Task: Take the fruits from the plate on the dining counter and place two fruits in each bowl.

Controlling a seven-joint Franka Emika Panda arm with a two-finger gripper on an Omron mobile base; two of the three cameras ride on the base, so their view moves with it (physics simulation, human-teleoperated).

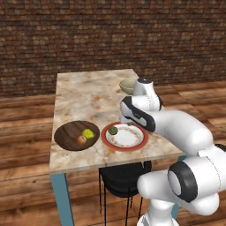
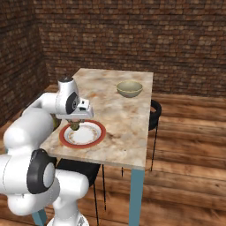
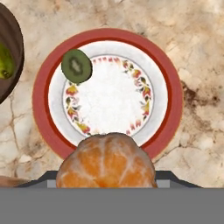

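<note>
- The claw (image 2: 76,122) hangs just above the near side of the plate (image 3: 43,113), closed on the peeled orange fruit (image 3: 106,161), which sits between the finger tips at the bottom of the hand view.
- Below it, the red-rimmed plate lies near the front edge of the table (image 1: 88,95) and carries one fruit, a round dark green one (image 3: 76,66), resting on the inner ring toward the wooden bowl.
- Just beside the plate on the arm's left is the dark wooden bowl (image 1: 66,134); it has two fruits in it, a red apple (image 1: 81,140) and a yellow-green one (image 1: 88,133), touching each other.
- Farther off, toward the far right of the table, stands the pale bowl (image 2: 129,89); from here I see nothing inside it.
- Step in hand, as I judge it: the orange fruit is lifted off the plate and bound for the pale bowl, since the wooden one has its pair.
- The next move calls for carrying the fruit across the table, well clear of the rim, and letting go low over that bowl.
- Count: four fruits, two bowls, one plate, one table.
</note>
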